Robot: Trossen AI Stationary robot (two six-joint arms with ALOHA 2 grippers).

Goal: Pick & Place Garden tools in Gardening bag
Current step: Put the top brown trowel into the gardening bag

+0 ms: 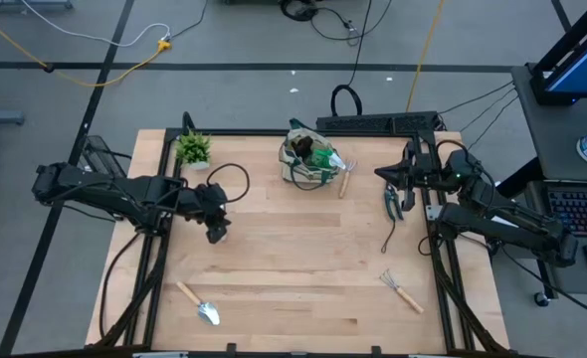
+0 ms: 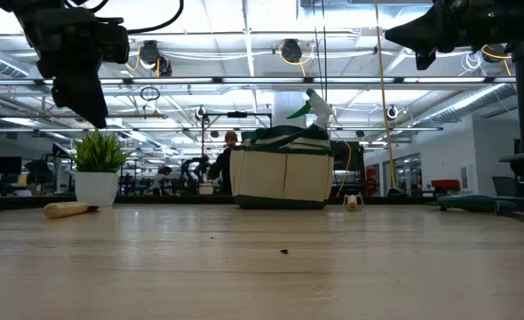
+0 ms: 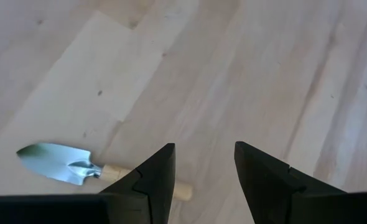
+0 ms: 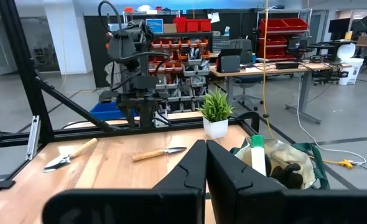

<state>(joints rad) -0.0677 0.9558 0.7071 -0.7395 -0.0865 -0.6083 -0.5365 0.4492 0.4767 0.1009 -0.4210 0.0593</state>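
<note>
The beige gardening bag point(image 1: 311, 161) stands at the table's far middle. A green spray bottle point(image 2: 311, 107) sticks out of its top, and a dark glove point(image 4: 289, 174) lies inside. A wooden-handled fork point(image 1: 345, 179) lies flat beside the bag. Black pruning shears point(image 1: 393, 204) lie at the right, a hand rake point(image 1: 403, 290) at the near right and a silver trowel point(image 1: 200, 304) at the near left. My left gripper point(image 1: 216, 231) hangs part open above a second trowel, with the first trowel point(image 3: 65, 165) farther toward the near edge. My right gripper point(image 1: 388, 171) is shut and holds nothing, raised to the right of the bag.
A small potted plant point(image 1: 193, 149) stands at the far left corner. A black metal frame point(image 1: 373, 124) borders the table's far and side edges. Bare wood point(image 1: 303, 259) spreads across the middle of the table, between the tools.
</note>
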